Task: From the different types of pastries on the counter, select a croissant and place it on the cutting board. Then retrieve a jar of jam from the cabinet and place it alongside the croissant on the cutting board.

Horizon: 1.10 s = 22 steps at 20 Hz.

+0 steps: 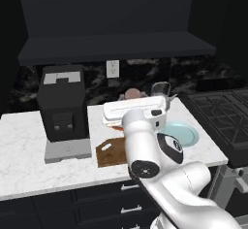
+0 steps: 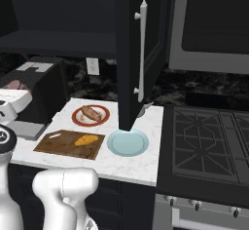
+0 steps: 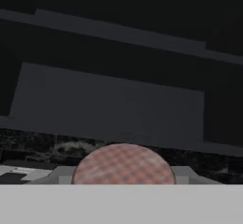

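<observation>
White marble table (image 2: 141, 168), golden croissant (image 2: 84, 140) lying on the wooden cutting board (image 2: 53, 146), long brown pastry on a red-rimmed plate (image 2: 78, 121) behind it, claw (image 3: 123, 178) closed around a jar with a pink checked lid (image 3: 123, 165), raised facing the dark cabinet (image 3: 114, 104).

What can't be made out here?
- Left base view: the arm hides most of the cutting board.
- Right base view: the open cabinet door hides whatever is behind it.
- Hand view: the bottom edge cuts off a checkered round top; what holds it is unclear.
</observation>
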Motion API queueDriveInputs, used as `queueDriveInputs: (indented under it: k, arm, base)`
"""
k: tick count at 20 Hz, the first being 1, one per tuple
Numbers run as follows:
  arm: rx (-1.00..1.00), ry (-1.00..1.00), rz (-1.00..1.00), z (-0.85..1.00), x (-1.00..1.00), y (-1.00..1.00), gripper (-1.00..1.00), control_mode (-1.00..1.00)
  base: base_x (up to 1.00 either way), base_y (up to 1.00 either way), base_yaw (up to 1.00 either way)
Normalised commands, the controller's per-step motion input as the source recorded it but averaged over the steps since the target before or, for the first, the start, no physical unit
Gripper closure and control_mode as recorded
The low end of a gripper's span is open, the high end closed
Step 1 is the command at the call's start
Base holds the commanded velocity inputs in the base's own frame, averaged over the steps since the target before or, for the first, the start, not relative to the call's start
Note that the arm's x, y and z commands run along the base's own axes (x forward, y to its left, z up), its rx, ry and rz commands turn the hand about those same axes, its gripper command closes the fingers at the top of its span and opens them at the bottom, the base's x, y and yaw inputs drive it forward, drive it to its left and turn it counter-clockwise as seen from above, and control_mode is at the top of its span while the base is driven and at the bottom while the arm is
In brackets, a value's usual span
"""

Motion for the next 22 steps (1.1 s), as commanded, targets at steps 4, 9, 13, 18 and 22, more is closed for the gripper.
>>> queueDriveInputs:
  k: [4,9,13,18,22]
  arm:
    - [0.0,-0.27,0.0,-1.0,0.45,-0.54,1.0,-1.0]
    - [0.0,-0.06,0.0,-0.89,0.62,-0.57,1.0,-1.0]
    - [0.1,0.0,-0.05,-0.31,0.5,-0.39,1.0,-1.0]
    - [0.09,0.03,-0.08,-0.54,0.34,-0.16,1.0,-1.0]
    - [0.03,0.22,-0.12,-0.13,0.38,-0.01,1.0,-1.0]
  base:
    - [0.0,0.0,0.0]
    - [0.0,0.0,0.0]
    - [0.0,0.0,0.0]
    - [0.0,0.0,0.0]
    - [0.0,0.0,0.0]
